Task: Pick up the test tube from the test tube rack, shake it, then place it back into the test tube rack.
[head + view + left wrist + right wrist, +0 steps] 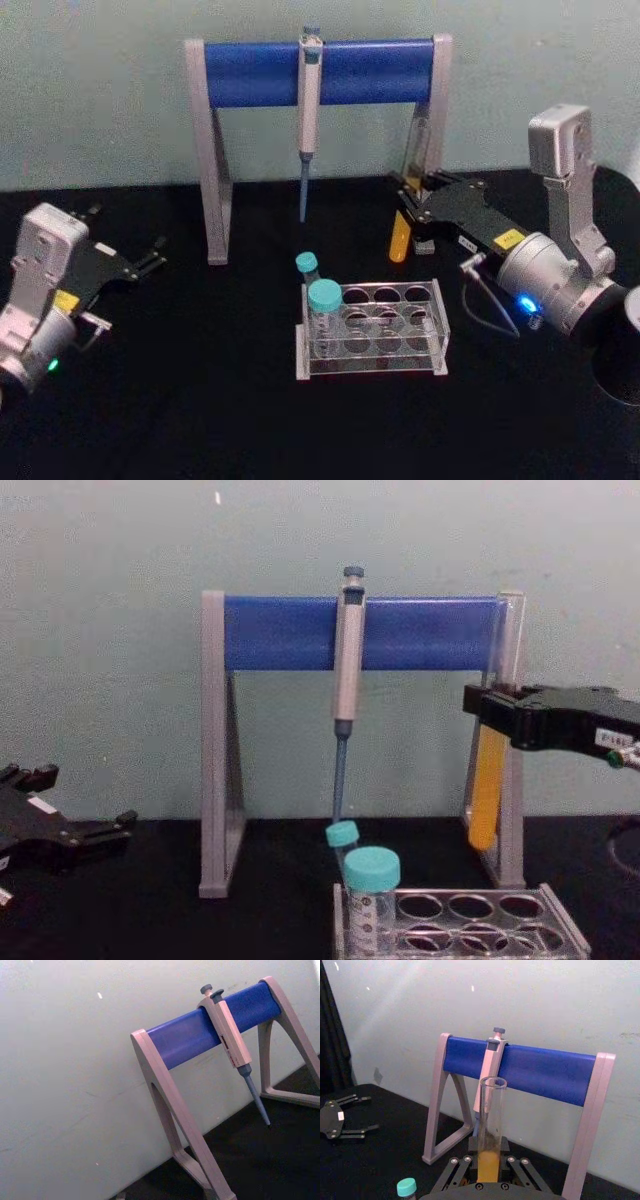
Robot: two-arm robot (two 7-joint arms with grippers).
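On the black table [200, 400], the grey-and-blue pipette stand [260, 75] spans the back, at twelve o'clock from the test tube rack [375, 365], which sits at the centre of the head view. The right gripper [410, 210] reaches in from three o'clock and is clamped on the test tube [400, 243]. It holds the tube upright at about one o'clock from the rack, out of its holes and just in front of the stand's right leg. The left gripper [125, 235] is parked well apart at nine o'clock, fingers spread and empty. A pipette [308, 110] hangs from the middle of the stand's blue bar. In the right wrist view the tube's mouth is uncapped, with orange-yellow liquid filling only the lower part, between the jaws. Two teal-capped tubes [323, 295] occupy the rack's nine o'clock end, and the other holes that can be seen stand open.

The pick-up appears done and the shaking step looks to be in hand or about to begin. With no cap, the shake probably calls for short, contained motion that keeps the mouth up. After that, the tube has to come toward seven o'clock, line up over an open hole and go down straight, clear of the capped tubes.
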